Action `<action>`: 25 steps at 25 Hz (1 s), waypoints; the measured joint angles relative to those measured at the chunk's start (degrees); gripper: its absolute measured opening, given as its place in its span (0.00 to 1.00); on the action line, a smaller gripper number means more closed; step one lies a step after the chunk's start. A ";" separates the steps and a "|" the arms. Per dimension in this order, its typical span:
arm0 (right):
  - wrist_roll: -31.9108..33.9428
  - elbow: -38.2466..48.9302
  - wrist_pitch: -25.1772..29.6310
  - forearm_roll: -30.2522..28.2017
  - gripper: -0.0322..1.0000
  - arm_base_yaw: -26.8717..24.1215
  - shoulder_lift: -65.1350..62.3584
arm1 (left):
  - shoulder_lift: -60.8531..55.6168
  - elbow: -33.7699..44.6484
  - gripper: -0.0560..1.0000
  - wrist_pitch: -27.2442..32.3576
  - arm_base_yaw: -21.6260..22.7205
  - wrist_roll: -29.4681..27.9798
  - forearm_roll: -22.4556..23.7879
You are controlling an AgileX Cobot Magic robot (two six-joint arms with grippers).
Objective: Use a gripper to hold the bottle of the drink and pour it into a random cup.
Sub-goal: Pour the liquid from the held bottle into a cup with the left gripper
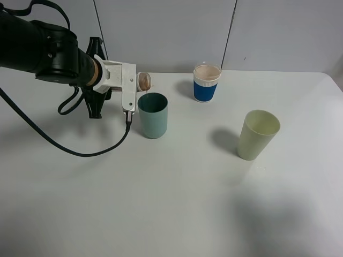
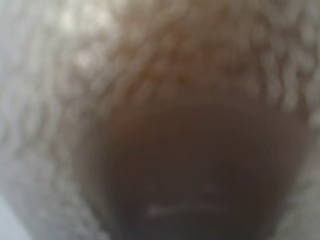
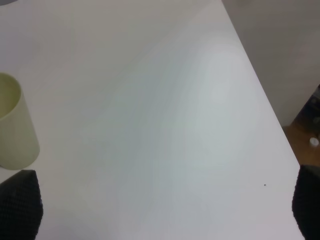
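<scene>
My left gripper (image 1: 134,81), white and boxy on a black sleeved arm, is shut on the bottle (image 1: 144,81). The bottle lies tipped on its side, its mouth just above the far left rim of the teal-green cup (image 1: 153,115). Whether a stream is falling I cannot tell. In the left wrist view the bottle (image 2: 165,65) fills the picture as a blur, with the brown drink (image 2: 200,175) dark in its lower part. My right gripper (image 3: 164,202) is open over bare table, out of the exterior high view; only its two dark fingertips (image 3: 20,202) show, far apart.
A white cup with a blue band (image 1: 207,82) stands at the back centre. Right of the middle is a pale yellow-green cup (image 1: 258,134), also seen beside the right gripper (image 3: 15,127). The table's right edge (image 3: 270,120) runs close to that gripper. A black cable (image 1: 80,152) hangs from the left arm.
</scene>
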 joint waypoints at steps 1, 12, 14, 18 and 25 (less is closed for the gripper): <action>0.00 0.00 0.00 0.00 1.00 0.00 0.00 | 0.00 0.00 0.36 0.00 -0.12 0.00 0.12; 0.00 0.00 0.00 0.00 1.00 0.00 0.00 | 0.00 0.00 0.36 0.69 -0.62 0.00 1.47; 0.00 0.00 0.00 0.00 1.00 0.00 0.00 | 0.00 0.00 0.36 0.94 -0.62 0.00 1.83; 0.00 0.00 0.00 0.00 1.00 0.00 0.00 | 0.00 0.00 0.36 1.36 -0.62 0.00 2.44; 0.00 0.00 0.00 0.00 1.00 0.00 0.00 | 0.00 0.00 0.36 1.58 -0.62 0.00 3.47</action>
